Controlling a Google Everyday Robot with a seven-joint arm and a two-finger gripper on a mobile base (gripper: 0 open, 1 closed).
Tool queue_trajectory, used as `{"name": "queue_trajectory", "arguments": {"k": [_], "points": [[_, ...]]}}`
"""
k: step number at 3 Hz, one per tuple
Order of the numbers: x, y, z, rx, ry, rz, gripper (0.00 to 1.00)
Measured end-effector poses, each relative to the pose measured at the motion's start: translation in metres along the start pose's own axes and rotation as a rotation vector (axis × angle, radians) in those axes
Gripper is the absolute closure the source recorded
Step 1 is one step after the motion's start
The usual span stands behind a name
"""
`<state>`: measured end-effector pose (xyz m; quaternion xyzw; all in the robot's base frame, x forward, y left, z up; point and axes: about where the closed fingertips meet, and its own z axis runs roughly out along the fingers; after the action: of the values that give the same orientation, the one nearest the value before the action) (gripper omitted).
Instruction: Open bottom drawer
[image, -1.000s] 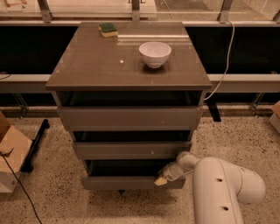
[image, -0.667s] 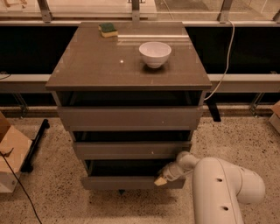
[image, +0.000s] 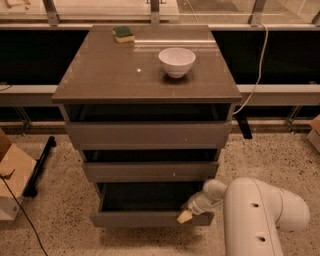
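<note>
The bottom drawer (image: 145, 219) is the lowest of three grey-brown drawers in the cabinet. It stands pulled out a little, with a dark gap showing behind its flat front panel. My gripper (image: 186, 215) is at the right end of that front panel's top edge, touching it. The white arm (image: 260, 215) reaches in from the lower right. The middle drawer (image: 150, 171) and top drawer (image: 147, 134) sit above it.
A white bowl (image: 176, 61) and a green-and-yellow sponge (image: 123, 34) rest on the cabinet top (image: 110, 75). A cardboard box (image: 12, 175) and a black bar stand on the speckled floor at left. A white cable (image: 255, 75) hangs at right.
The bottom drawer's front has come out slightly further, and my gripper has moved with it towards the camera.
</note>
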<state>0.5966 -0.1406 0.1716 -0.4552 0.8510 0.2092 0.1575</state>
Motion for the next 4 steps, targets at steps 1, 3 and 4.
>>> {"name": "queue_trajectory", "arguments": {"k": [1, 3, 4], "points": [[0.018, 0.021, -0.001, -0.025, 0.027, 0.055, 0.07], [0.064, 0.074, -0.008, -0.089, 0.096, 0.219, 0.00], [0.079, 0.102, -0.013, -0.129, 0.128, 0.279, 0.00]]}}
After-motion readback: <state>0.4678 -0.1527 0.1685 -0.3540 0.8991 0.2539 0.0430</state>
